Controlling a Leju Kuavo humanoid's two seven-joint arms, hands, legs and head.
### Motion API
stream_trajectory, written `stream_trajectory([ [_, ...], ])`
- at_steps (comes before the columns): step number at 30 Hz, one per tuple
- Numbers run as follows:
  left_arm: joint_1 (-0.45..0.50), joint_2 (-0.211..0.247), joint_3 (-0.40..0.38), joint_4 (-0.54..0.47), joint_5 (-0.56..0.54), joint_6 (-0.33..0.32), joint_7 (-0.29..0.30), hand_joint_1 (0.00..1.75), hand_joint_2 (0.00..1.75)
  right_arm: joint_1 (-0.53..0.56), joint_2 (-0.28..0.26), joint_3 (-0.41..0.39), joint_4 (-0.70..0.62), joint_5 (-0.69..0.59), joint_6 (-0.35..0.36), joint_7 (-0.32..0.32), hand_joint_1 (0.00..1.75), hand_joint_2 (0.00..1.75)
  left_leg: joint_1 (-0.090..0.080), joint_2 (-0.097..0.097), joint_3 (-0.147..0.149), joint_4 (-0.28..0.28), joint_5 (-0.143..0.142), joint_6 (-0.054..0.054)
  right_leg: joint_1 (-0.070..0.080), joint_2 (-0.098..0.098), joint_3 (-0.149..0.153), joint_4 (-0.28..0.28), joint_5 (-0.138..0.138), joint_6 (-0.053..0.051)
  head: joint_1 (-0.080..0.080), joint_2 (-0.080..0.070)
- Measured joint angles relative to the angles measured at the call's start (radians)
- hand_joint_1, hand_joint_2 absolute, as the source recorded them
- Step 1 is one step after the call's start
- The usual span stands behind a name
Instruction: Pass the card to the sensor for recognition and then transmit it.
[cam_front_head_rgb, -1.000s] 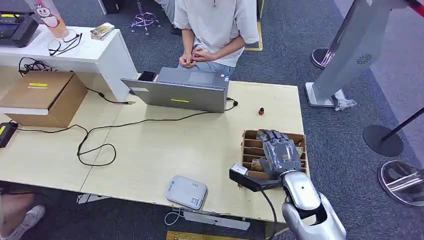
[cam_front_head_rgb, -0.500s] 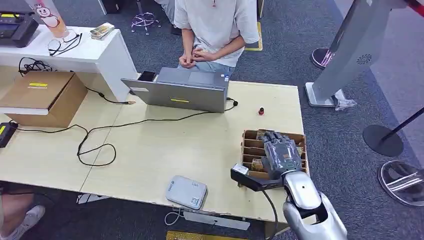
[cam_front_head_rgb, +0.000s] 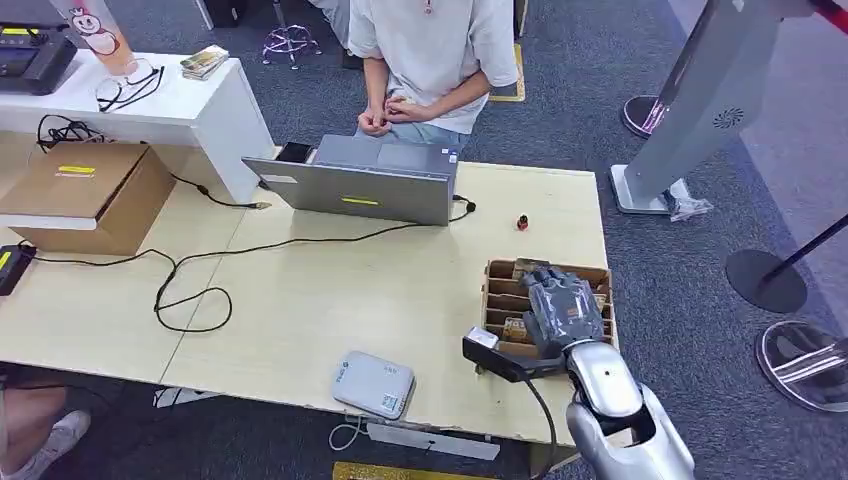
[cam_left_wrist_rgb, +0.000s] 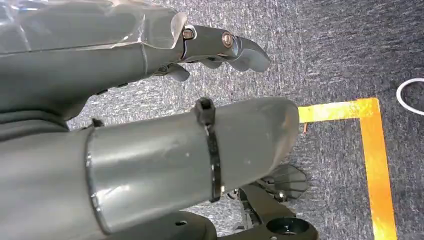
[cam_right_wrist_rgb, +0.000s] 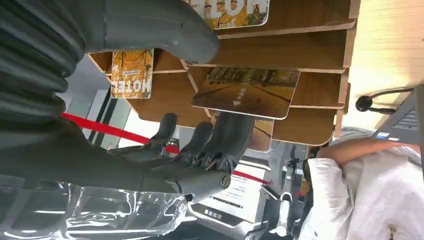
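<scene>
Cards (cam_right_wrist_rgb: 245, 92) stand in the wooden rack (cam_front_head_rgb: 500, 300), lower right of the head view, directly under the right hand (cam_front_head_rgb: 562, 308), its fingers (cam_right_wrist_rgb: 227, 132) spread and holding nothing.

Right robot hand (cam_front_head_rgb: 564, 308) hides much of card rack (cam_front_head_rgb: 500, 290); grasp unclear.

Right hand (cam_front_head_rgb: 563, 308) drew back slightly over rack (cam_front_head_rgb: 497, 290).

Sensor (cam_front_head_rgb: 373, 384) left of card rack (cam_front_head_rgb: 497, 292).
</scene>
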Motion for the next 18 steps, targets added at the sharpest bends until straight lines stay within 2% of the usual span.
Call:
stream_trajectory([
  [3, 0.000, 0.000, 0.000, 0.000, -0.001, 0.000, 0.001, 0.00, 0.00, -0.001, 0.000, 0.000, 0.001, 0.000, 0.000, 0.000, 0.82, 1.75, 0.000, 0.000, 0.000, 0.000, 0.000, 0.000, 0.000, 0.000, 0.000, 0.000, 0.000, 0.000, 0.000, 0.000],
  [5, 0.000, 0.000, 0.000, 0.000, -0.001, 0.000, 0.001, 0.00, 0.00, -0.001, 0.000, 0.000, 0.001, 0.000, -0.002, 0.000, 1.03, 1.75, 0.000, 0.000, 0.000, 0.000, 0.000, 0.000, 0.000, 0.000, 0.000, 0.000, 0.000, 0.000, 0.000, 0.000],
  [6, 0.000, 0.000, 0.000, 0.000, -0.001, 0.000, 0.001, 0.00, 0.00, -0.001, 0.000, 0.000, 0.001, 0.000, -0.002, 0.000, 1.27, 1.75, 0.000, 0.000, 0.000, 0.000, 0.000, 0.000, 0.000, 0.000, 0.000, 0.000, 0.000, 0.000, 0.000, 0.000],
  [9, -0.001, 0.000, 0.000, 0.000, -0.001, 0.000, 0.001, 0.00, 0.00, -0.001, 0.000, 0.000, 0.003, 0.000, -0.002, 0.000, 1.34, 1.75, 0.000, 0.000, 0.000, 0.000, 0.000, 0.000, 0.000, 0.000, 0.000, 0.000, 0.000, 0.000, 0.000, 0.000],
  [14, -0.001, 0.000, 0.000, 0.000, -0.001, 0.000, 0.001, 0.00, 0.00, -0.001, 0.000, 0.000, 0.003, 0.000, -0.003, 0.000, 1.59, 1.75, 0.000, 0.000, 0.000, 0.000, 0.000, 0.000, 0.000, 0.000, 0.000, 0.000, 0.000, 0.000, 0.000, 0.000],
  [18, -0.001, 0.000, 0.000, 0.000, -0.002, 0.000, 0.001, 0.00, 0.00, -0.001, 0.000, 0.000, 0.003, -0.001, -0.005, -0.001, 1.64, 1.75, 0.000, 0.000, 0.000, 0.000, 0.000, 0.000, 0.000, 0.000, 0.000, 0.000, 0.000, 0.000, 0.000, 0.000],
])
